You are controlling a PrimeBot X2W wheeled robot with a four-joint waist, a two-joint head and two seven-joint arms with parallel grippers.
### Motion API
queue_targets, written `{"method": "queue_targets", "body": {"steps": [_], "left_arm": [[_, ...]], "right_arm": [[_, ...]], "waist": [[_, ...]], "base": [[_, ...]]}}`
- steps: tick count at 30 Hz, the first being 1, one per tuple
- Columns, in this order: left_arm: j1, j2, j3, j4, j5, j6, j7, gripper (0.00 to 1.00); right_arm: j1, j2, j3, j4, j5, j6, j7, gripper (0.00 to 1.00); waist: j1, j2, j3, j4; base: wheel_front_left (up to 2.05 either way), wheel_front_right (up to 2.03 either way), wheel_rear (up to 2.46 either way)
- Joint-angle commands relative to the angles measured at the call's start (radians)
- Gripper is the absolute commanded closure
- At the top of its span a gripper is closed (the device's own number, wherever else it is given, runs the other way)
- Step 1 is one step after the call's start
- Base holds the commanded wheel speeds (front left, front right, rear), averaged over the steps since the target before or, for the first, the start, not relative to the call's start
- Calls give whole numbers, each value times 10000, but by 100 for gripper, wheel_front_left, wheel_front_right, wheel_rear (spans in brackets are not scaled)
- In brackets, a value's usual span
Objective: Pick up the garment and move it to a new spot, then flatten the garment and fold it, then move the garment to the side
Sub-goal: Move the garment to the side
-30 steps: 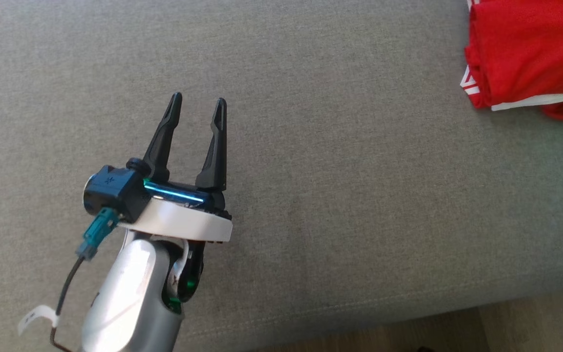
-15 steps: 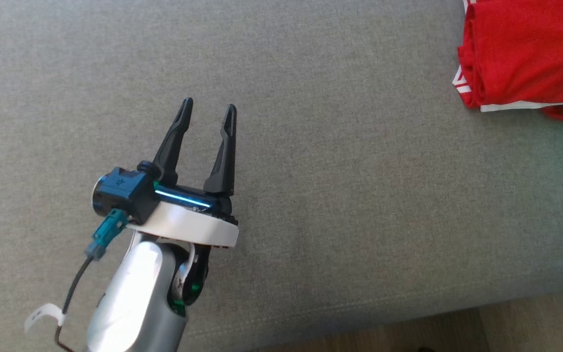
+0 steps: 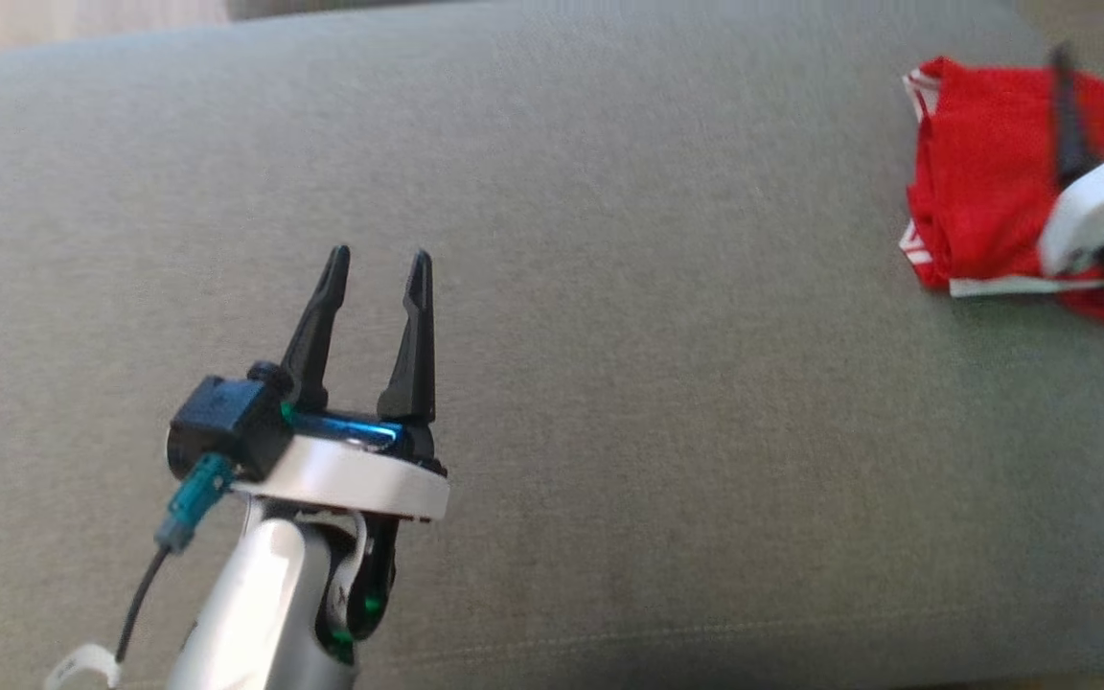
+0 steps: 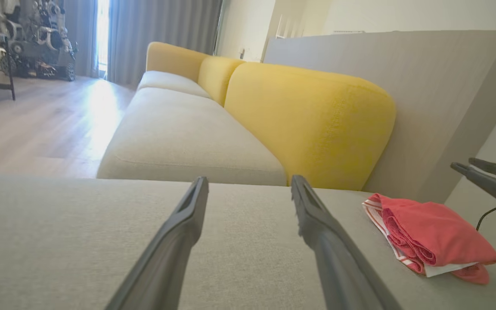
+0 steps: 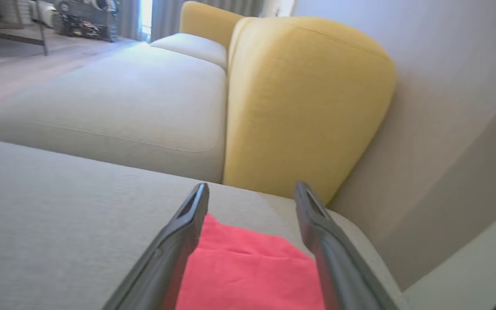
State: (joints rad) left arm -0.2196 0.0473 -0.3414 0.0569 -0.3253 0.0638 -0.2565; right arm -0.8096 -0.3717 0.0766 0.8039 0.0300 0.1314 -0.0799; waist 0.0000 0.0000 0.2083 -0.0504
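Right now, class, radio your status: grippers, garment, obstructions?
Left gripper open, empty. Right gripper open above red garment, not gripping. Garment folded on grey cushion. No obstruction seen.

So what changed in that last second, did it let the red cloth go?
The head camera tilted up, shifting the whole picture. The right pincer has come into the head view at the right edge, open above the folded red garment, gripping nothing. Unchanged: the garment lies folded at the right end of the grey cushion; the left pincer hovers open.
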Motion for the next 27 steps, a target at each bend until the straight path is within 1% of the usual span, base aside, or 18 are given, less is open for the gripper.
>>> {"method": "queue_targets", "body": {"steps": [1,2,4,8,12,14,16,20,27], "left_arm": [[-119,29,341,-431,161,70,-53,0],[20,29,422,-525,166,166,-53,0],[141,29,539,-627,122,255,-53,0],[419,29,729,-718,43,336,-53,0],[767,29,766,-710,-7,338,-53,0],[933,29,778,-709,-52,380,-53,0],[1093,29,825,-741,-138,469,-53,0],[1316,29,854,-744,-183,520,-53,0],[1759,29,1118,-627,50,522,-53,0]], "right_arm": [[325,63,413,-581,159,-7,-107,0],[790,126,762,-1129,437,-7,-116,0],[1267,164,1039,-1755,726,-7,-173,0],[2355,260,1334,-2946,1154,-7,-277,0],[3586,543,1109,-3951,1351,-7,-485,0],[4222,858,838,-4347,1502,-7,-638,0],[4819,1192,692,-4648,1659,-7,-808,0],[5727,1598,300,-4886,1321,-7,-1099,0],[6622,2350,-217,-5210,755,-7,-1476,0]], "waist": [[0,0,-498,419],[0,0,-730,600],[0,0,-922,763],[0,0,-1273,1025],[0,0,-1579,1231],[0,0,-1698,1299],[0,0,-1765,1314],[0,0,-1801,1352],[0,0,-1811,1233]], "base": [[0,0,0],[0,0,0],[0,0,0],[0,0,0],[0,0,0],[0,0,0],[0,0,0],[0,0,0],[0,0,0]]}}
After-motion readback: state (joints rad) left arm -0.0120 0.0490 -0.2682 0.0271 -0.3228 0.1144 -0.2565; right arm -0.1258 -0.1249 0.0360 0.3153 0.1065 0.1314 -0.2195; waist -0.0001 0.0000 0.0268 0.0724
